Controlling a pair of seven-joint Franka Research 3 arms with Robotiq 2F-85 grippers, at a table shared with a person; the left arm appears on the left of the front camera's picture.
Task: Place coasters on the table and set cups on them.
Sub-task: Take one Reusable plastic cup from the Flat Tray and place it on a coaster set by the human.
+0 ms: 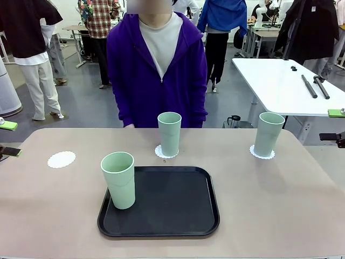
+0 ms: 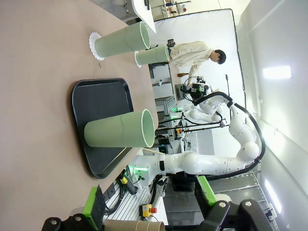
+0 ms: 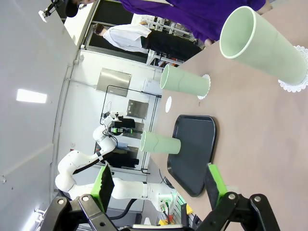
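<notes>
Three pale green cups show. One cup [image 1: 118,178] stands on the black tray [image 1: 172,216]. The middle cup [image 1: 169,133] stands on a coaster [image 1: 161,153], and the right cup [image 1: 268,133] on another coaster [image 1: 257,154]. A third coaster [image 1: 61,159] lies bare at the left of the table [image 1: 280,199]. My left gripper [image 1: 8,138] hangs open at the left edge, its fingers [image 2: 94,207] spread, facing the tray cup [image 2: 120,129]. My right gripper [image 1: 335,125] is open at the right edge, its own view [image 3: 160,185] showing the right cup [image 3: 264,41] close by.
A person in a purple jacket [image 1: 156,65] stands at the far side behind the middle cup. A white table [image 1: 280,81] with black tools stands at the back right. Bare tabletop lies to either side of the tray.
</notes>
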